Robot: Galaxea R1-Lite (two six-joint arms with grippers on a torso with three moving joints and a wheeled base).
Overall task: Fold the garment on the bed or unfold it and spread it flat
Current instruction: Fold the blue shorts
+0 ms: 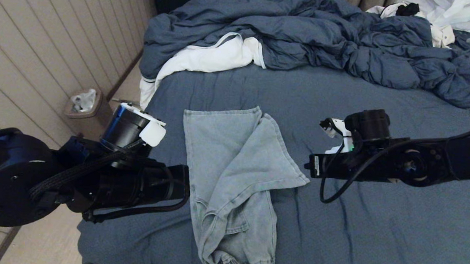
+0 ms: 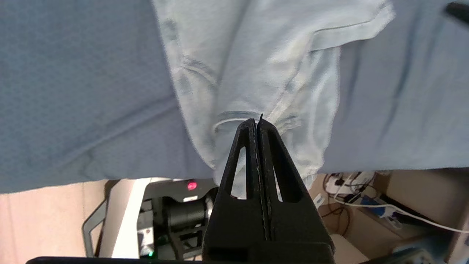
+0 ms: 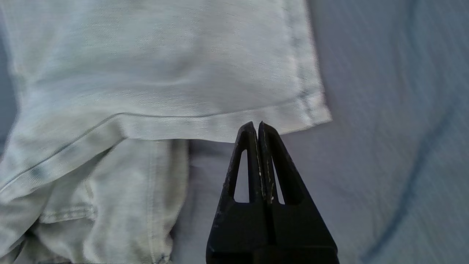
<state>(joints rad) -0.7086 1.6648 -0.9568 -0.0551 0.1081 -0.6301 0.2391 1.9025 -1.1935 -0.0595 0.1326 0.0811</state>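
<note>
I have the shorts point(image 1: 231, 182) lying on the bed point(image 1: 378, 227) between my two arms, rumpled: one leg runs flat toward the far side, the other is folded over it with its hem corner pointing toward my right arm, and the ribbed waistband is bunched at the near edge of the bed. So I judge I'm between grasps, with the flattening only partly done.

My left gripper point(image 2: 258, 123) has its jaws pressed together with no cloth between them, hovering over a pocket seam near the shorts' left edge. My right gripper point(image 3: 256, 126) is likewise closed on nothing, its tips just at the hem of the folded-over leg, above bare sheet.

Next, I think, the right jaws have to open, drop onto that hem corner and pinch it, so I can draw the flap out sideways. The left should pin or grip the opposite edge, or the whole garment will slide. The duvet point(image 1: 330, 43) is well clear.
</note>
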